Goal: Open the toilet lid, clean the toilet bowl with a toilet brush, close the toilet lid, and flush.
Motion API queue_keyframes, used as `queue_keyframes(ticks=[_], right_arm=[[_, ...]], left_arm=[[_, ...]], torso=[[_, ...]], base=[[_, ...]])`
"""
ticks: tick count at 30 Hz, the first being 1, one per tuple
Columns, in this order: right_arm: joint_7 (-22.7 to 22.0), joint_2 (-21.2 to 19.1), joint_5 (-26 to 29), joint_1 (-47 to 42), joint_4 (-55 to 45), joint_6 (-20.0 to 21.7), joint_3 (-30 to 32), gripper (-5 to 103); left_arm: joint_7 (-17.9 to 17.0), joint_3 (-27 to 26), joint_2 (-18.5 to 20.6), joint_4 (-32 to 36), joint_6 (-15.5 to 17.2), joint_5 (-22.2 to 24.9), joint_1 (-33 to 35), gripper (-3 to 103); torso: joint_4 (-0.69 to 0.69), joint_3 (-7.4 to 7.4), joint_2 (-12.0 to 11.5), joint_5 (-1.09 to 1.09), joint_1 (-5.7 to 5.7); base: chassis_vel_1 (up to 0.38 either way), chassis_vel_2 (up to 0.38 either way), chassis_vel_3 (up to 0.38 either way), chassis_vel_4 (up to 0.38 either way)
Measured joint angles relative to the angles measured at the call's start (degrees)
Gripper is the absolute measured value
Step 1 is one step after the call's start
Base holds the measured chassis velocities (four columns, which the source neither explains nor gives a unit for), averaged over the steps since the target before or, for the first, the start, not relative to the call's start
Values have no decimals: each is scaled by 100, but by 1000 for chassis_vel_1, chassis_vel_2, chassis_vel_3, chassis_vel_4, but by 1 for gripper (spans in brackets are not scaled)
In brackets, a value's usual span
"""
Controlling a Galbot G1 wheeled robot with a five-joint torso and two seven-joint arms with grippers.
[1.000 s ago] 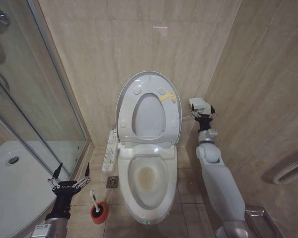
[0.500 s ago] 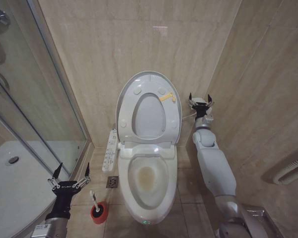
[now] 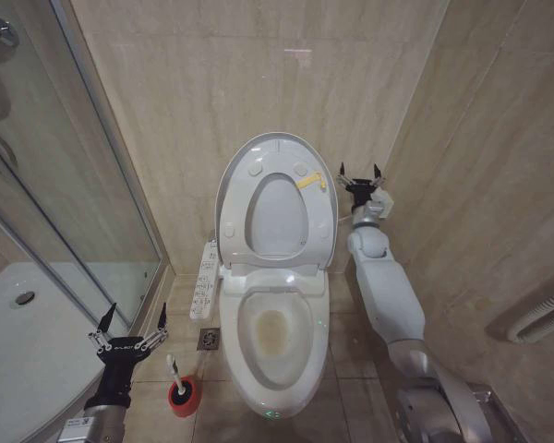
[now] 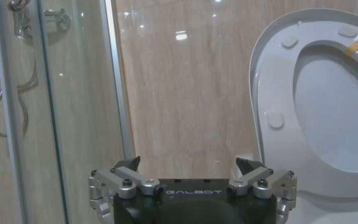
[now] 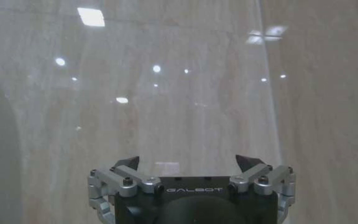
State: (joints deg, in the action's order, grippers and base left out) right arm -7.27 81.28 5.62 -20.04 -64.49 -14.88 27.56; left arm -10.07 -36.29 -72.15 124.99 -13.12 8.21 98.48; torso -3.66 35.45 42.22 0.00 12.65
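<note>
The toilet lid (image 3: 275, 175) stands upright against the far wall, its lower part hidden behind the raised seat (image 3: 277, 217). Below it, the toilet bowl (image 3: 275, 337) lies uncovered, its near edge in full view. The right tool (image 3: 358, 175), fingers spread, is just right of the lid. The left tool (image 3: 129, 316), also spread, hovers near left, beside the toilet brush (image 3: 177, 374), whose head is hidden in its red cup (image 3: 185, 395).

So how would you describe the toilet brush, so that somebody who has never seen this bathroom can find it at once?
Start at the white toilet bowl in the middle of the tiled floor. On the robot's left of its front, beside the shower tray, the toilet brush stands in a small round red cup. Its thin white handle and that red cup set it apart from everything nearby.
</note>
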Motion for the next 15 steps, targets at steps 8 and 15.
queue_keyframes(ticks=[8, 15], right_arm=[[-13, -73, 86, 194, 54, 5, -380, 100], [-7, -745, 653, -225, -704, 201, -917, 100]], left_arm=[[0, 0, 0, 0, 0, 0, 0, 100], [1, 0, 0, 0, 0, 0, 0, 100]], torso=[[1, 0, 0, 0, 0], [-1, -1, 0, 1, -1]], base=[[0, 0, 0, 0], [0, 0, 0, 0]])
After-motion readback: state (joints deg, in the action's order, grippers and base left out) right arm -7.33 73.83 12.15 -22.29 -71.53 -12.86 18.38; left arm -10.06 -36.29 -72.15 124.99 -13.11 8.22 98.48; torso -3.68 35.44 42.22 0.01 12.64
